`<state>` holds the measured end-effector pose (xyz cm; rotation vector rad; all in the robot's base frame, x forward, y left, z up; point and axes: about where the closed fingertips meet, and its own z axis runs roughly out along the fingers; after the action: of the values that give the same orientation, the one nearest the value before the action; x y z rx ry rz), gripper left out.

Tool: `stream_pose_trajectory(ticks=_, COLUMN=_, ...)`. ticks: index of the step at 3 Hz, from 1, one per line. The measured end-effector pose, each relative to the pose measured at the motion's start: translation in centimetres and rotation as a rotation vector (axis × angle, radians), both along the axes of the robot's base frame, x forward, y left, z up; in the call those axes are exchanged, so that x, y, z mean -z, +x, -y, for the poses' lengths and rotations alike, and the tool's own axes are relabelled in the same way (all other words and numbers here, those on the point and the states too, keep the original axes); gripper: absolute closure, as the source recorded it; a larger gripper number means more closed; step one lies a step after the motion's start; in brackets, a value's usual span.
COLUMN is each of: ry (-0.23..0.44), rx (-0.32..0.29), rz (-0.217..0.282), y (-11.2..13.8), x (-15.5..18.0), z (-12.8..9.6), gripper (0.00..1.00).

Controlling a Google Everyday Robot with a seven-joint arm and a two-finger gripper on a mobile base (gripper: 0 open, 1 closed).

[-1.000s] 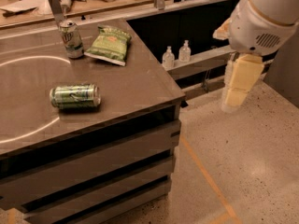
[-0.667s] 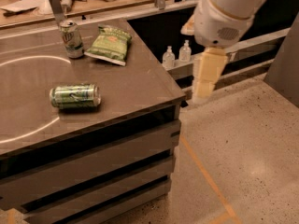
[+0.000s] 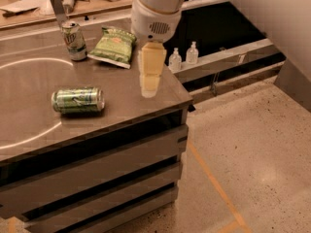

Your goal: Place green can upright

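Green can [image 3: 77,100] lies sideways, apart from jaws above table [image 3: 29,76] edge, state unclear.

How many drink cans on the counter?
2: green can lying on its side near the front, silver-white can upright at the back. Gripper hangs over the counter, touching neither.

We see the gripper [image 3: 149,89] above the counter [image 3: 116,113]. Beyond it to the left lies a snack bag [image 3: 112,45], farther left an upright silver-white can [image 3: 74,40], and to its right small bottles [image 3: 175,61].
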<state>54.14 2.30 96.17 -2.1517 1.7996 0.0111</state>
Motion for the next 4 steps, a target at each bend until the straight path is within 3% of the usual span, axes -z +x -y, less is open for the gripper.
stream_pose_trajectory(ticks=1, ry=-0.049, rx=-0.014, rz=0.014, y=0.6, x=1.0, z=-5.4, gripper=0.0)
stream_pose_trajectory(ticks=2, ry=-0.129, rx=0.015, rz=0.035, y=1.1, x=3.2, z=-10.0, gripper=0.0)
stream_pose_trajectory(ticks=3, ry=-0.151, rx=0.037, rz=0.038, y=1.4, x=4.5, z=-13.1, gripper=0.0)
stream_pose_trajectory(ticks=4, ry=-0.151, rx=0.037, rz=0.038, y=1.4, x=4.5, z=-13.1, gripper=0.0)
